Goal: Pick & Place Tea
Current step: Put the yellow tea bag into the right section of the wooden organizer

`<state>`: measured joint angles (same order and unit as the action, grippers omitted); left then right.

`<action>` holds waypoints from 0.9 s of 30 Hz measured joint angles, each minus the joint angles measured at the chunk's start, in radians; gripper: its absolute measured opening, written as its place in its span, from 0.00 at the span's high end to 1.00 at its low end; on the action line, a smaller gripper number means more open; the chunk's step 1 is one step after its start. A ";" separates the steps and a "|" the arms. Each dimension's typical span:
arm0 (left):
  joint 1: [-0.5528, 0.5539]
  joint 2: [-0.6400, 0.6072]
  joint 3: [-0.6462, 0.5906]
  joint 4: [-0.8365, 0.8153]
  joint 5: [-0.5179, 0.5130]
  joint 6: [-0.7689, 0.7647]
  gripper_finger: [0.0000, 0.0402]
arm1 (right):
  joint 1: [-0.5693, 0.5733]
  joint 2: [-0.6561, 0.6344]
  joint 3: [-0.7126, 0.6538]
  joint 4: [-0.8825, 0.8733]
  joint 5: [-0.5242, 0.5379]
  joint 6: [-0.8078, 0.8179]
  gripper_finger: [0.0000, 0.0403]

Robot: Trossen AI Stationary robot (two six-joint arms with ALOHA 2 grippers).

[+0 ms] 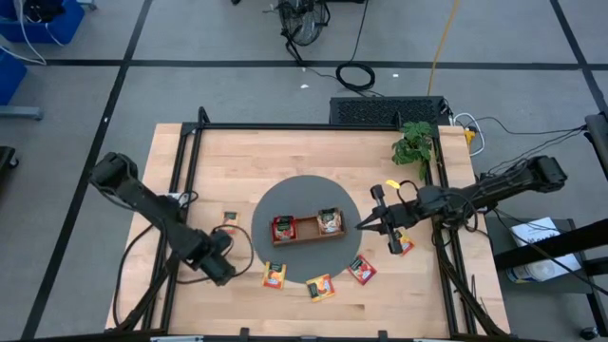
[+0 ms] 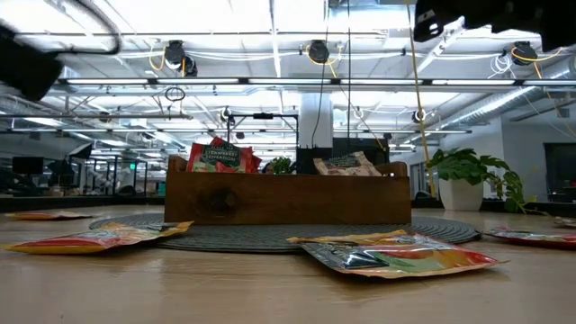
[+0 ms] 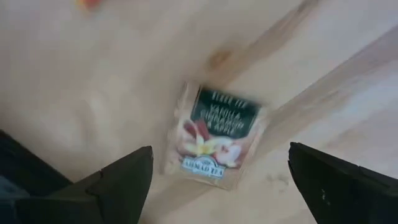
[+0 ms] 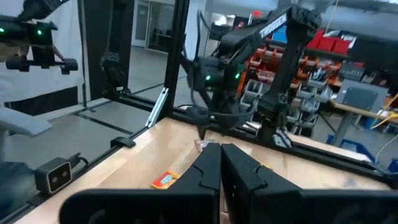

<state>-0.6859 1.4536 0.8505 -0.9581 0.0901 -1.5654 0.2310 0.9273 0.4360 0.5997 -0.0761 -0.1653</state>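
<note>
Left pincer [image 3: 217, 180] hangs open above a whitish tea packet [image 3: 214, 138].

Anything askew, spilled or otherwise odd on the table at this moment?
Nothing is damaged or spilled. Several tea packets lie loose around the round grey mat rather than in the wooden tray: one by the open left tool, whose camera shows it lying skewed, three along the mat's near edge, one under the shut right tool.

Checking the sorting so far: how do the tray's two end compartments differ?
In the high view, the tray's left compartment holds red packets; the right compartment holds whitish, dark-printed packets. In the low view the red ones stand taller above the wall. Both hold tea; the middle compartment looks bare.
</note>
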 joint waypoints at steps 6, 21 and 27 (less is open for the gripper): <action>-0.071 0.000 -0.099 0.141 0.005 -0.119 0.09 | 0.000 -0.012 -0.025 0.035 0.002 -0.007 1.00; -0.118 -0.004 -0.199 0.248 0.001 -0.058 0.09 | 0.000 -0.012 -0.025 0.032 0.002 -0.015 1.00; -0.118 -0.003 -0.201 0.246 -0.035 -0.060 0.09 | 0.000 -0.012 -0.025 0.032 0.002 -0.015 1.00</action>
<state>-0.8036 1.4509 0.6499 -0.7117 0.0551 -1.6255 0.2308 0.9154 0.4110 0.6317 -0.0746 -0.1806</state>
